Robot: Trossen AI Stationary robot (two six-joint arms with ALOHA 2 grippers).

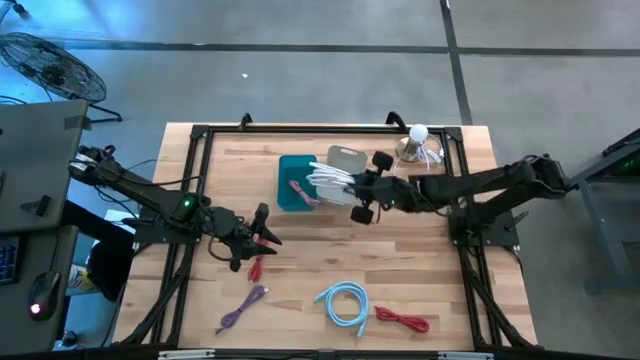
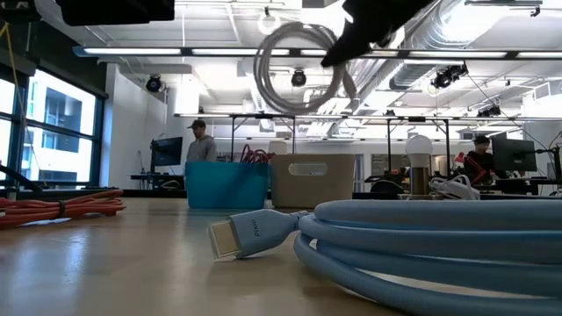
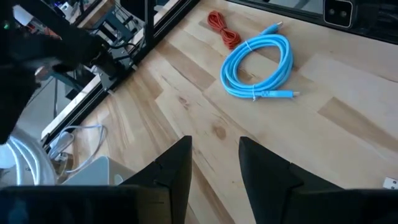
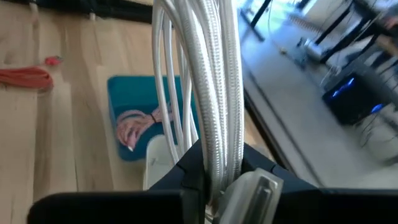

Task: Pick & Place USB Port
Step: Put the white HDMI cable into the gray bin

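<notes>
A white coiled USB cable point(image 1: 328, 181) hangs in the air from my right gripper point(image 1: 352, 192), which is shut on it above the place where the teal bin point(image 1: 292, 190) and the beige bin point(image 1: 347, 159) meet. In the low view the coil point(image 2: 299, 70) floats high over both bins. A pink cable point(image 4: 138, 123) lies inside the teal bin. My left gripper point(image 1: 268, 232) is open high above the wood near the table's left side, over a small red cable point(image 1: 255, 266). Its fingers point(image 3: 214, 165) hold nothing. My right gripper point(image 4: 214, 177) pinches several strands of the white coil point(image 4: 208, 124) together between its two fingers, close to the cable's white plug point(image 4: 258, 193). The fingers come in roughly level from the table's right side. The coil is lifted clear and hangs from the fingers over the bins.
A light blue cable coil point(image 1: 343, 303), a red cable point(image 1: 403, 320) and a purple cable point(image 1: 243, 305) lie on the near part of the table. A lamp with a white bulb point(image 1: 418, 143) stands at the far right corner. Bare wood lies in the table's middle.
</notes>
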